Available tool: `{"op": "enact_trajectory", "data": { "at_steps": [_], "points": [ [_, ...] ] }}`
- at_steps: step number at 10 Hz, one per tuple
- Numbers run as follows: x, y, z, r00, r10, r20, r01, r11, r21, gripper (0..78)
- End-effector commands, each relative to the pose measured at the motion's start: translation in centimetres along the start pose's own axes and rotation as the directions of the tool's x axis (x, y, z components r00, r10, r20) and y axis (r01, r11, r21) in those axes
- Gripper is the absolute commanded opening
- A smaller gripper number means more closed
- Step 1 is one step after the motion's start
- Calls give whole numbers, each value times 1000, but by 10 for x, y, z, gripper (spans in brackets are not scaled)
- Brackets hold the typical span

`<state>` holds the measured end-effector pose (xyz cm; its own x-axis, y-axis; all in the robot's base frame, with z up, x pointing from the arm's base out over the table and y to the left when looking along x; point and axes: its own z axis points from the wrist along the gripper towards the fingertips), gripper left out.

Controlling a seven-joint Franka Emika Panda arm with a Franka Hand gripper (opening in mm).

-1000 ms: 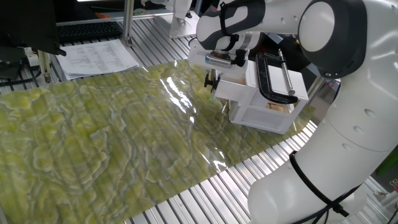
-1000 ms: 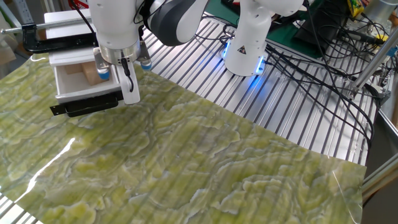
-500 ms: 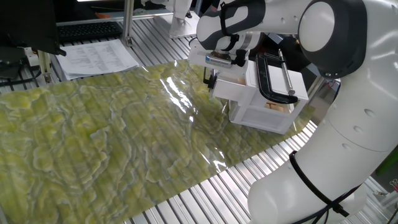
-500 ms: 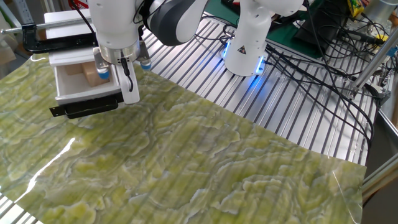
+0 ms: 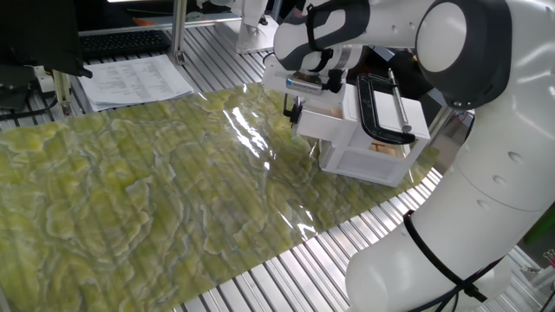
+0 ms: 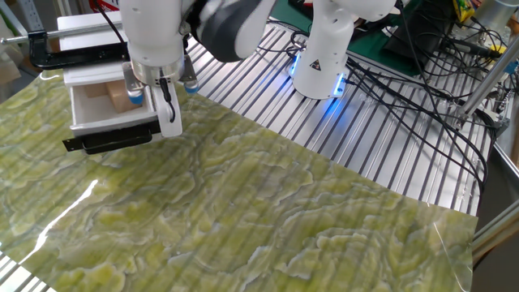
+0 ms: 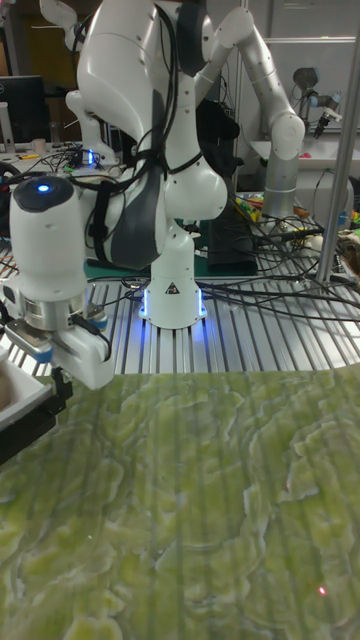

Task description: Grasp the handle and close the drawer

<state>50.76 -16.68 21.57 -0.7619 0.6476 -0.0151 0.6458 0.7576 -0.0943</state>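
Drawer (image 6: 101, 104) partly open — gripper (image 6: 165, 113) at its front, jaws closed beside the black handle (image 6: 109, 140), above the green-patterned tabletop (image 6: 243, 211).

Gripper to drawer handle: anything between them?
Nothing. In the other fixed view the gripper sits right at the drawer front, fingers at the black handle, with no visible gap. Whether they are clamped on it can't be told.

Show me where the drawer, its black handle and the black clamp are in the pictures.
drawer (image 6: 101, 122): the other fixed view, on its white front edge.
handle (image 6: 109, 140): the other fixed view, on the middle of the black bar.
clamp (image 5: 371, 108): one fixed view, on its black frame.
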Motion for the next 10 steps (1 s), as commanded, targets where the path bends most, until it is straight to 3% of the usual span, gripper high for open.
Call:
{"op": "enact_trajectory", "data": {
  "at_steps": [1, 3, 6, 10],
  "points": [
    [-5, -8, 3, 1000, 2, 29, -3, 999, 34, 16],
    [-5, -8, 2, 1000, 8, 26, -9, 999, 36, 16],
    [-4, -10, 0, 1000, 12, -13, -11, 998, 68, 16],
    [-4, -16, -6, 999, -4, -43, 7, 997, 80, 16]
  ]
}}
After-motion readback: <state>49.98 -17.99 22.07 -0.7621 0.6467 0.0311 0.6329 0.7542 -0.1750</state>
